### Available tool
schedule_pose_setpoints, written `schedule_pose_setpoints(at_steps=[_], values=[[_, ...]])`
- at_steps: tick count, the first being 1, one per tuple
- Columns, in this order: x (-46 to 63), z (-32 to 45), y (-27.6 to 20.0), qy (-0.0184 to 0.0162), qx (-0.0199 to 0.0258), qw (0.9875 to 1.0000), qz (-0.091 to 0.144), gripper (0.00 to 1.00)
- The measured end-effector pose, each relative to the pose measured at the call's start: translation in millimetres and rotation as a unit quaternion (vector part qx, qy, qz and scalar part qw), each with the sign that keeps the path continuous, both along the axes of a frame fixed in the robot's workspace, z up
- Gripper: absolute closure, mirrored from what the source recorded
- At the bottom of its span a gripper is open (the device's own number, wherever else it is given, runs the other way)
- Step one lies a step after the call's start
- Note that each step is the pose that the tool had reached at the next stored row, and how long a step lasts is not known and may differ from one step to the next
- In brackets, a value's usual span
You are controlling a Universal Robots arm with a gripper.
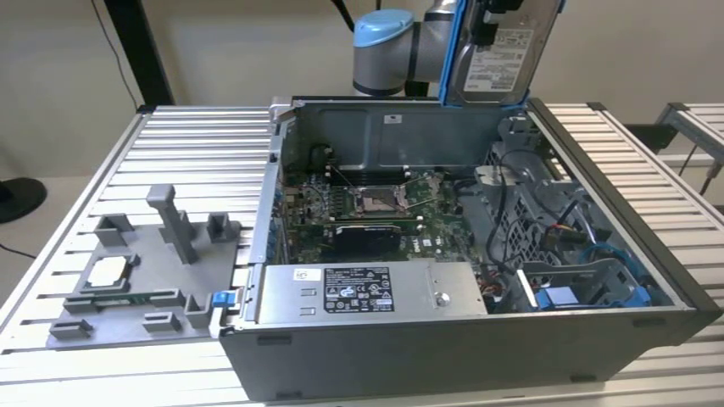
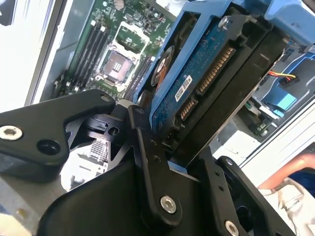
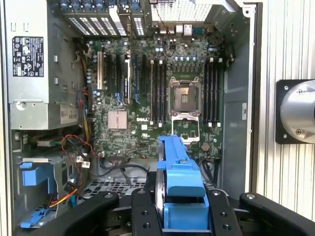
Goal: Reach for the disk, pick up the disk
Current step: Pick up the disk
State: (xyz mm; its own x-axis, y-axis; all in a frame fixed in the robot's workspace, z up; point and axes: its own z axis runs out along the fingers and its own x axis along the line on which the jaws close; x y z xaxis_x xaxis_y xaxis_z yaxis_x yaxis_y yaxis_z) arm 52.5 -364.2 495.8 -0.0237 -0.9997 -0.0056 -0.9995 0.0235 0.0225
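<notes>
The arm is up above the far wall of the open computer case, and the disk hangs in the air with it, just clear of the case. In the exterior view the disk stands on edge, its white label facing the camera and a strip of its blue bracket running down the side toward the exterior view's left. The arm's blue-capped joint sits just beside it.

The second wrist view gives what that view hides: the gripper is clamped on the disk, black fingers pressed against either side of it, with the drive's blue circuit board and connector pins turned to the lens. The first wrist view looks straight down past the bracket, seen edge-on between the fingers, onto the motherboard and its bare processor socket far below.

The exterior view takes in the rest of the room: the slatted metal table, the grey fixture plate with a small silver chip on it, and the grey power supply box along the near side of the case. I think the blue-lined bay in the near corner holds no drive, though cables clutter it.
</notes>
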Motion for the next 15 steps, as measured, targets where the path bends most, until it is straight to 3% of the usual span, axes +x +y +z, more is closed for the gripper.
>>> schedule_pose_setpoints(at_steps=[15], values=[[0.0,0.0,-22.2,0.0000,0.0000,1.0000,0.000,1.00]])
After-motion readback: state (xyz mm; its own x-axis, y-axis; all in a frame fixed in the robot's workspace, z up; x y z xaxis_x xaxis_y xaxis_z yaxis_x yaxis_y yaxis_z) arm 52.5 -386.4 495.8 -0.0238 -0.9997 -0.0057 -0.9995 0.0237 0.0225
